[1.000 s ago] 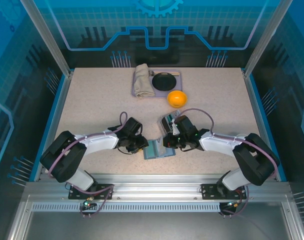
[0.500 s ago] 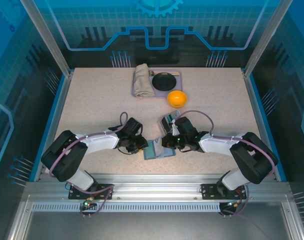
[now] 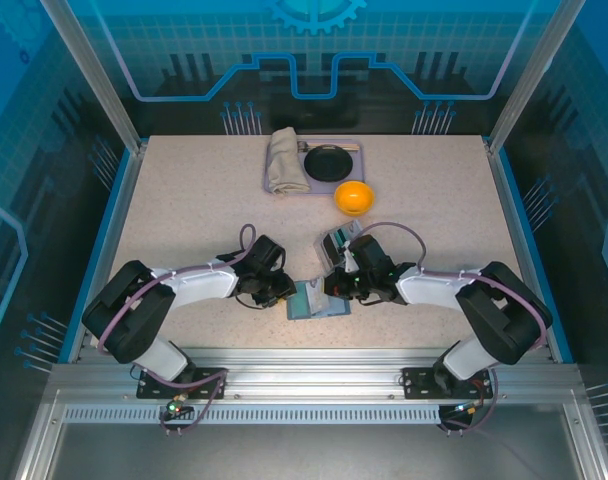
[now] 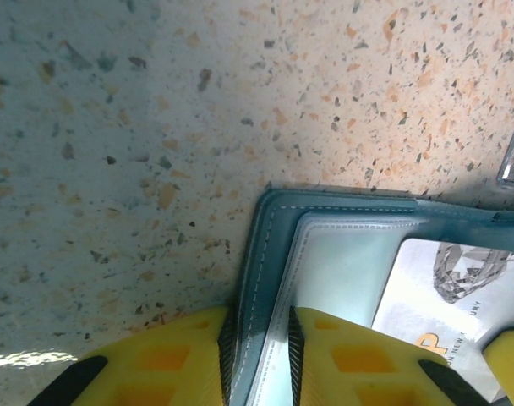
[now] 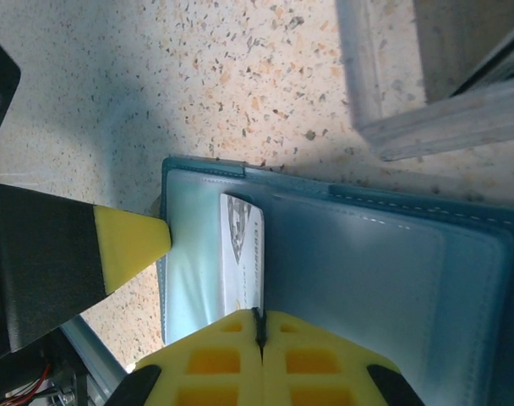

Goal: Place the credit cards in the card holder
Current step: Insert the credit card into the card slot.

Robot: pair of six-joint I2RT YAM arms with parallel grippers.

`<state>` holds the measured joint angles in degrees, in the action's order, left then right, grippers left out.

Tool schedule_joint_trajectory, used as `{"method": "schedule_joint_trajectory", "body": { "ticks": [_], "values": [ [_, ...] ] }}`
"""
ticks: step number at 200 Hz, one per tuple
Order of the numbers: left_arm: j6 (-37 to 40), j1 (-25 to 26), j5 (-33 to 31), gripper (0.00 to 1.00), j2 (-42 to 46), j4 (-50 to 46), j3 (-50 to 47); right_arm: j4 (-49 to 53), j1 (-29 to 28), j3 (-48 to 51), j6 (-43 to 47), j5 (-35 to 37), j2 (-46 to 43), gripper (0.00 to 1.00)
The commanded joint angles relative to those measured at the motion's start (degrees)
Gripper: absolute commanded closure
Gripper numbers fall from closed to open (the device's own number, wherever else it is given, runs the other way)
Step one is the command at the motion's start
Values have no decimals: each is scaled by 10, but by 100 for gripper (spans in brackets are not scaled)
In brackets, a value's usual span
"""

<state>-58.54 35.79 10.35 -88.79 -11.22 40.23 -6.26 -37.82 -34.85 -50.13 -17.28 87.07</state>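
Note:
The card holder [image 3: 319, 299], a slate-blue wallet, lies open on the table between the two arms. My left gripper [image 3: 283, 292] is shut on its left edge; the yellow fingers [image 4: 177, 359] clamp the stitched blue flap [image 4: 257, 279] and a clear pocket. One pale credit card [image 5: 240, 249] stands tilted in the card holder [image 5: 384, 279], partly tucked under a blue pocket, with a strip still showing. My right gripper [image 5: 259, 338] is shut, its joined tips at the card's near end. That card [image 4: 447, 288] also appears in the left wrist view.
A clear silvery case [image 3: 336, 243] lies just behind the wallet, close to the right wrist. Farther back sit an orange [image 3: 353, 197] bowl and a tray [image 3: 314, 186] holding a folded cloth [image 3: 283, 160] and a dark dish [image 3: 332, 162].
The right gripper has stayed nearly still over the wallet. The left gripper has kept its hold and place.

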Motion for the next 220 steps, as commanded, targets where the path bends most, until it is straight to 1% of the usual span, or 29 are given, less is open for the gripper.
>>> {"method": "schedule_joint_trajectory", "body": {
  "ticks": [1,59,99,138,166,200,220],
  "values": [
    [-5,5,4,75,-3,-4,-9,41,7,11,2,41,-26,100],
    [-10,6,5,75,-5,3,-10,9,-15,17,-23,31,7,100],
    [-12,8,5,75,-5,4,-11,12,-34,2,-28,28,25,100],
    [-14,9,3,75,-6,6,-11,11,-37,-2,-39,29,32,100],
    [-18,9,4,75,-1,7,-12,-9,-42,-1,-67,53,38,100],
    [-48,12,5,75,13,22,-25,-45,-47,-3,-98,63,44,100],
    [-70,15,7,75,22,39,-37,-40,-57,-14,-103,58,53,100]
  ]
}}
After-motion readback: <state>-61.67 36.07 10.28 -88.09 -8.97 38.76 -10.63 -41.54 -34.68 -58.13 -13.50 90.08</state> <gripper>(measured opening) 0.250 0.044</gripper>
